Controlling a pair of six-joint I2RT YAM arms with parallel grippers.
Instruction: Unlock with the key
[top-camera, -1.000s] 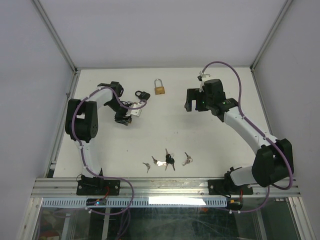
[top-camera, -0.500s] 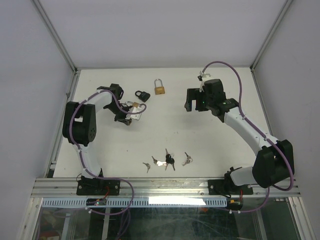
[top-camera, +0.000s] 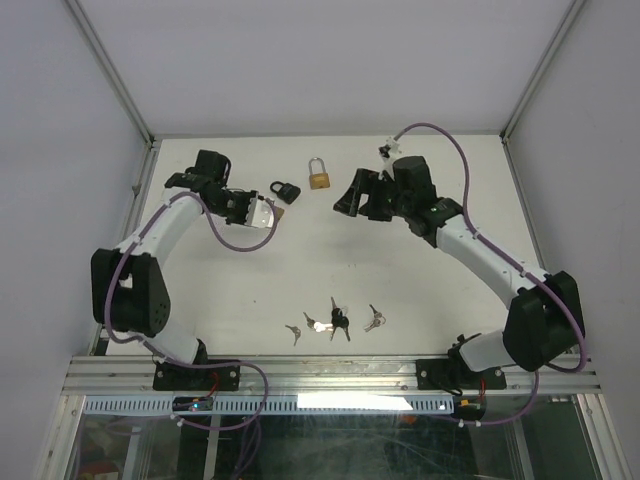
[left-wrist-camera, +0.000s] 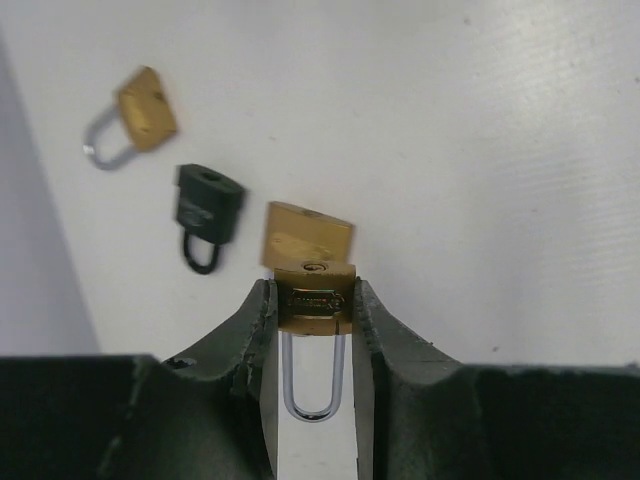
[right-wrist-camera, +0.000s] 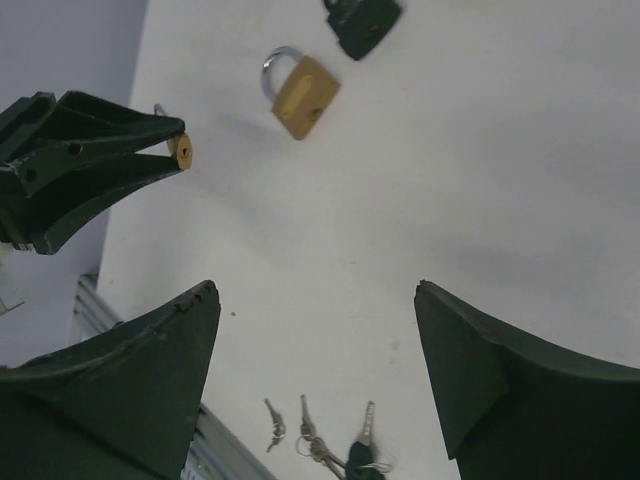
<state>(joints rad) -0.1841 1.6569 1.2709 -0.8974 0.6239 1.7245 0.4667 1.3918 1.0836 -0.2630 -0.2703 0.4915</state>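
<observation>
Though unclear from above, brass padlock (left-wrist-camera: 314, 301) clamped in left end effector (left-wrist-camera: 312, 292); right end effector (right-wrist-camera: 315, 292) agape.

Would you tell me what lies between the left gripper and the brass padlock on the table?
The black padlock lies there, clearest in the top view.

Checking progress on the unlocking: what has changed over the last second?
The left tool, clamped on a brass padlock, rose as its arm swung out left. The open right tool swung left toward it. The loose brass lock, black padlock and keys stayed put.
</observation>
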